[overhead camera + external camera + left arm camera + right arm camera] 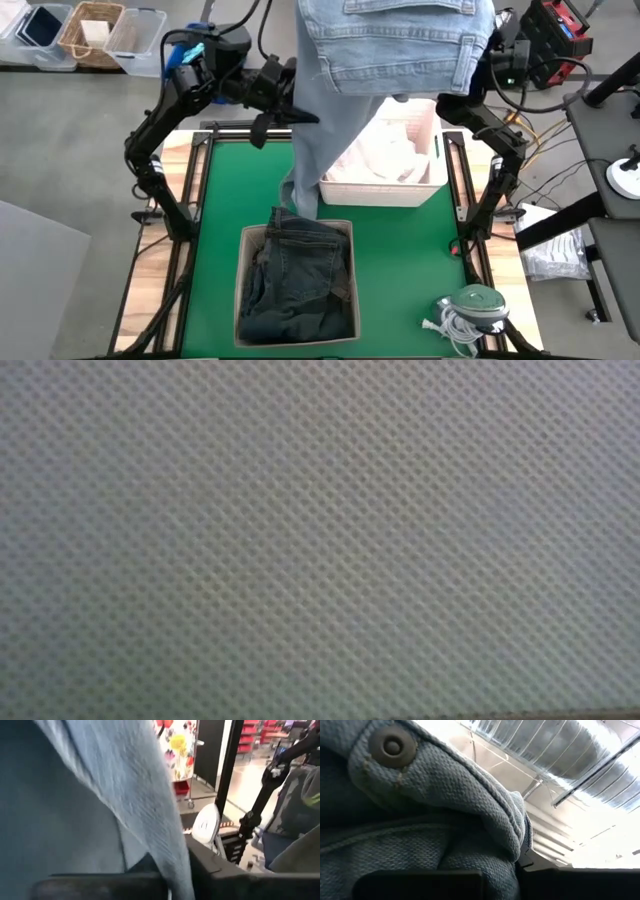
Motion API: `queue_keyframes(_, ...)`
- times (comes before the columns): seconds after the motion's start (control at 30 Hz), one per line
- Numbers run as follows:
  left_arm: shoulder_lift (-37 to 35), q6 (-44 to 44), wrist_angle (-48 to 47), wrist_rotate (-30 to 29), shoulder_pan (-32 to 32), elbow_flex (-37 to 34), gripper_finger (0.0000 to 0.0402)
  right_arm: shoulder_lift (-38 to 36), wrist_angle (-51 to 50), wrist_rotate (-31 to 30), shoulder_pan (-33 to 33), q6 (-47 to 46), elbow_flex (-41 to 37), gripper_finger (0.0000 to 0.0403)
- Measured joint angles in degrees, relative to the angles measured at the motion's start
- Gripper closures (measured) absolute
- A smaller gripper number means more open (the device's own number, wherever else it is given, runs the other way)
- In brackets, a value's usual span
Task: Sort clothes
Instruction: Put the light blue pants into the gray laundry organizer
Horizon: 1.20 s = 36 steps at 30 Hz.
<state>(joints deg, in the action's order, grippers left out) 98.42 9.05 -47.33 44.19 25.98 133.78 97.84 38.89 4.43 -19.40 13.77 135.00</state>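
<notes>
Light-wash denim jeans (390,50) hang in the air between both grippers. The left gripper (283,112) is clamped on one trouser leg, which trails down beneath its jaws. The right gripper (478,72) is clamped on the waistband, whose metal button (393,746) sits just beyond its jaws. Below lie a white basket (385,188) and a tan bin (243,290) of dark denim jeans (298,280).
</notes>
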Motion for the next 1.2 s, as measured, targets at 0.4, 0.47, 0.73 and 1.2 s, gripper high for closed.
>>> queue_keyframes(0.4, -5.44, -7.25, 17.47, -0.61, -2.06, 0.79, 0.0401, 0.41, -11.03, -20.45, -0.14, 7.57, 0.02, 0.039)
queue_keyframes(0.47, -6.87, -8.95, 21.11, -0.94, -1.92, 1.2, 0.0401, 0.63, -15.69, -23.76, -0.15, 6.8, 0.02, 0.039)
queue_keyframes(0.73, -12.47, -12.3, 28.66, -13.88, -1.84, 1.16, 0.0401, 4.58, -31.16, -31.44, -1.65, -1.66, 0.02, 0.039)
queue_keyframes(1.2, -16.24, -10.44, 11.52, -23.59, -1.88, 1.16, 0.0401, 7.57, -15.26, -20.27, -4.49, -18.15, -0.02, 0.039)
